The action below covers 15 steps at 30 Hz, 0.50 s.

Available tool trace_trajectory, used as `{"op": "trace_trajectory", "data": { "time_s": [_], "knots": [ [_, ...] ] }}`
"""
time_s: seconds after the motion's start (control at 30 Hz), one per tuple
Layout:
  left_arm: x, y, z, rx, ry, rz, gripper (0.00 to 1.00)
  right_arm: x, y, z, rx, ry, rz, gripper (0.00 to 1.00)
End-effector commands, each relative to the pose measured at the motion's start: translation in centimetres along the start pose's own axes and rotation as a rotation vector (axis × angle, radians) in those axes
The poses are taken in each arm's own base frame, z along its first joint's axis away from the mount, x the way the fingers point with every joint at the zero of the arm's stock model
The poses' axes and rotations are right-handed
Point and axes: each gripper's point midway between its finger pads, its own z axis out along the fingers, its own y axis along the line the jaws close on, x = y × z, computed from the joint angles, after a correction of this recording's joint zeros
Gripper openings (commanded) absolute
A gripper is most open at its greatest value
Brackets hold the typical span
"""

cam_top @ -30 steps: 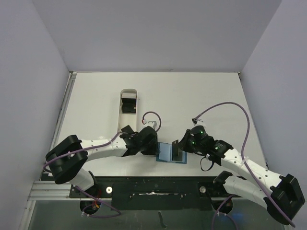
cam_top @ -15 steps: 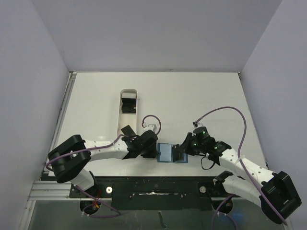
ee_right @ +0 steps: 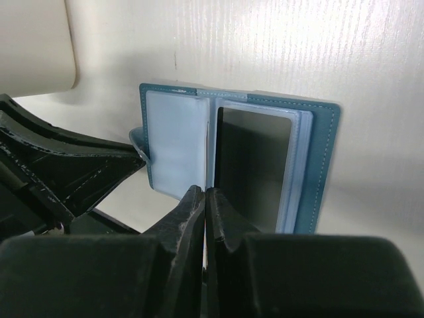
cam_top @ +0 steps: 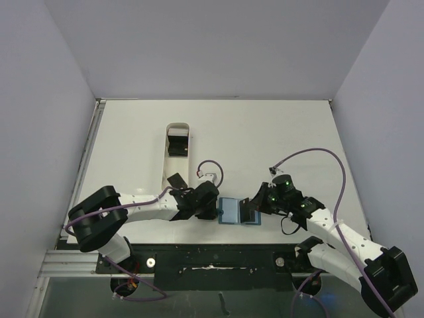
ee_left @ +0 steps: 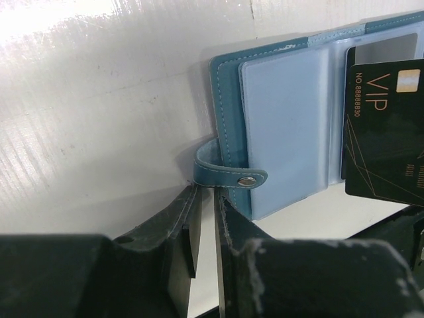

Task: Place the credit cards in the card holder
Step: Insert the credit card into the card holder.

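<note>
I am working the insertion step: my right hand (ee_right: pixel 204 199) is pinching a black credit card (ee_left: pixel 384 132) upright over the right panel of the card holder (ee_left: pixel 285 132), which is lying open on the surface (ee_left: pixel 99 119). My left hand (ee_left: pixel 205 205) is nearly pressed together at the closure tab (ee_left: pixel 228 175); whether it is gripping it, I cannot tell. Next, I judge, the card's edge needs lining up with that panel before sliding in.

The card holder (ee_left: pixel 227 99) was stitched leatherette with glossy clear plastic pockets (ee_left: pixel 285 126); the credit card (ee_left: pixel 384 132) was smooth plastic.
</note>
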Motion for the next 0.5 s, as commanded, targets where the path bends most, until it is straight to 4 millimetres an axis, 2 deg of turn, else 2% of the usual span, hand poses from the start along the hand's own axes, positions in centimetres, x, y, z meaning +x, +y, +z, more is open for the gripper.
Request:
{"op": "trace_trajectory", "data": {
  "time_s": [0.0, 0.3, 0.47],
  "knots": [
    [-0.9, -0.8, 0.2, 0.019, -0.039, -0.007, 0.13, -1.8, 1.9, -0.8, -0.064, -0.055, -0.031, 0.0],
    [-0.8, -0.9, 0.4, 0.031, -0.042, -0.022, 0.13, -1.2, 2.6, 0.1, -0.131, -0.038, -0.025, 0.0],
    [-1.0, -1.1, 0.3, 0.03, -0.046, -0.021, 0.13, -1.1, 1.3, 0.7, -0.073, -0.039, -0.018, 0.0]
  ]
}}
